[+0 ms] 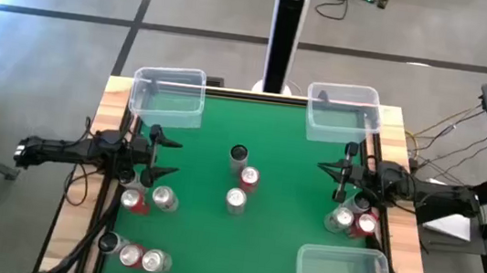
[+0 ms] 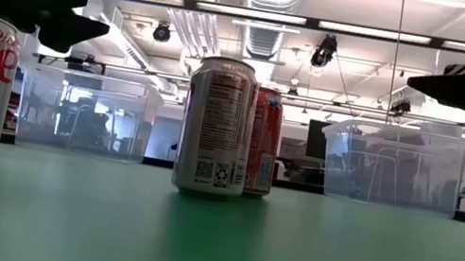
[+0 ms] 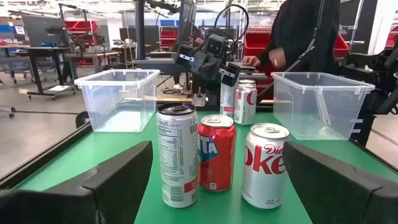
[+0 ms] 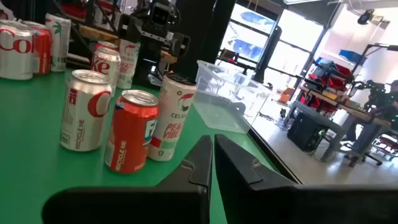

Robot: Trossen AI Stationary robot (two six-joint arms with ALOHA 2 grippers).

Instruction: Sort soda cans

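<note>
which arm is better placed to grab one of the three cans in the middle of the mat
Left, narrowly. The left claw is open and faces the trio; its wrist view frames the tall silver can, the red can and the silver Diet Coke can. The right claw is shut.

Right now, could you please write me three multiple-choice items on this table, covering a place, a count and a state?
1. The red metal soda can at mid-table stands:
A. between a tall grey can and a silver can
B. inside a tub
C. in a gripper

2. How many clear rectangular plastic tubs are on the table?
A. one
B. two
C. three

3. The left gripper is:
A. shut on a can
B. open and empty
C. inside a tub

Key:
1 A, the high view shows the three in a line.
2 C, two at the far corners and one on the right arm's side.
3 B, the left wrist view shows its fingers wide apart with nothing between them.
</note>
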